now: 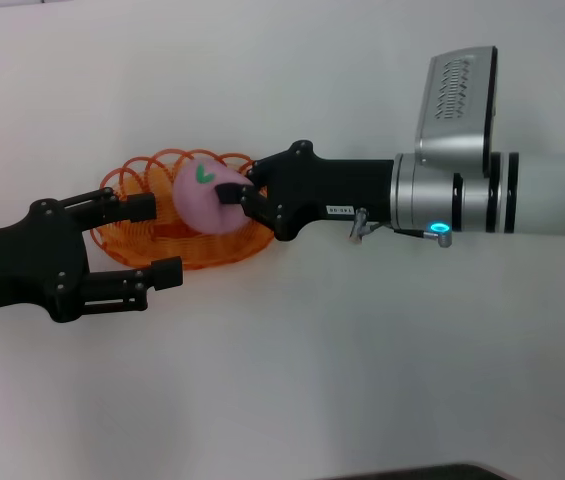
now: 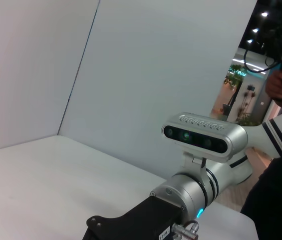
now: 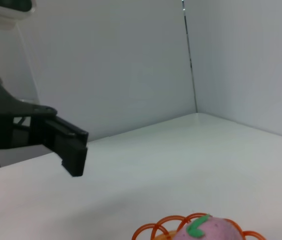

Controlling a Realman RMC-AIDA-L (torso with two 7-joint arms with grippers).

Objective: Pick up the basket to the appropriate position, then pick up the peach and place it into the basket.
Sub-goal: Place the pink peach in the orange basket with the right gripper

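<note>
Right hand point(image 1: 237, 205) first: coming in from the right side of the head view, black fingers closed round the peach point(image 1: 207, 200), one dark pad pressed on its near face, the other finger hidden behind it. We've got the peach gripped & sitting right over the middle of the basket point(image 1: 177, 250), low among the loops; can't tell whether it's touching the basket floor. Green leaf mark faces up.

Left hand point(image 1: 147, 240) on the other side, reaching in from the left, fingers spread wide apart. The upper finger is over the basket's left rim, the lower one by its front edge, both hovering above the basket's left end; it's not clamped.

Basket rests on the white bench point(image 1: 292, 380), orange loops fanning up behind the peach.

Right wrist view: peach top point(image 3: 208, 231) and orange loops point(image 3: 155, 229) at the frame edge, a left finger point(image 3: 68, 150) beyond, over the bench. Left wrist view: we see the right arm point(image 2: 195, 190) & its camera housing, white wall and a lit room behind, a person at the right edge.
</note>
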